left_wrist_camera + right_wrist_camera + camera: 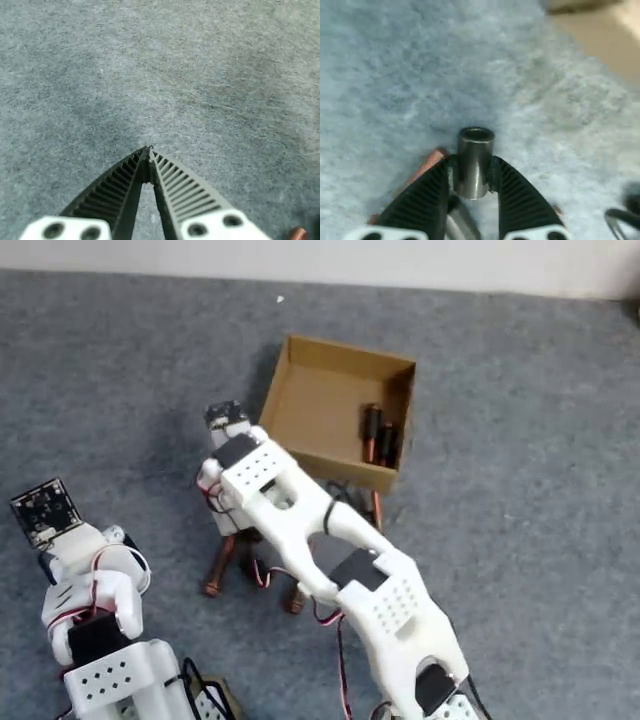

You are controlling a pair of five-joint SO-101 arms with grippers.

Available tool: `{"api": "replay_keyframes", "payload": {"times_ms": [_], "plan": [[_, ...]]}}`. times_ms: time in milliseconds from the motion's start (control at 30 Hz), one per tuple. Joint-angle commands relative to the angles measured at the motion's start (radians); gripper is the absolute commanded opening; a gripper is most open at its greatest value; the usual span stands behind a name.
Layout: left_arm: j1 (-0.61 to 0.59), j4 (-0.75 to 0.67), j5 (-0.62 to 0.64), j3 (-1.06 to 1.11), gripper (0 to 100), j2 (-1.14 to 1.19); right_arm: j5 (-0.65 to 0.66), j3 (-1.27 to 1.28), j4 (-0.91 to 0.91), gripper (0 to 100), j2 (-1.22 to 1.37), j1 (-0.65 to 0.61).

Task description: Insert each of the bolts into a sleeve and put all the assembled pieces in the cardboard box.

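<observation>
Currently right jaws clamp a sleeve [475, 162] near the box [300, 365]; left jaws closed, empty, over grey table [150, 75]; two pieces [378, 436] lie boxed.

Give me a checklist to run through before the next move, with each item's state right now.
1. Sleeve gripped: ok. The dark cylindrical metal sleeve is clamped upright in the right gripper.
2. Sleeve bore free: ok. Its upper end is open and looks empty.
3. Bolt in hand: not ok. The left gripper is shut on nothing above the grey carpet.
4. Bolts available: ok. Loose copper-coloured bolts lie on the carpet by the right arm.
5. Room in the box: ok. The brown cardboard box holds two assembled pieces along one wall, with bare floor beside them.
</observation>
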Motion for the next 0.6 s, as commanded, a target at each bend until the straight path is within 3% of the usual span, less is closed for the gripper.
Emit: {"api": "replay_keyframes", "payload": {"times_ms": [0,367,567], "plan": [[-0.01,-0.018,0.011,-0.036,2,-0.005,0.021,-0.01,0.044,0.5,-0.216,0.051],[-0.007,-0.018,0.011,-0.035,2,-0.005,0.023,0.274,0.068,0.5,-0.667,0.111],[-0.004,-0.014,0.006,-0.035,2,-0.005,0.075,0.481,0.068,0.5,-0.917,0.245]]}}
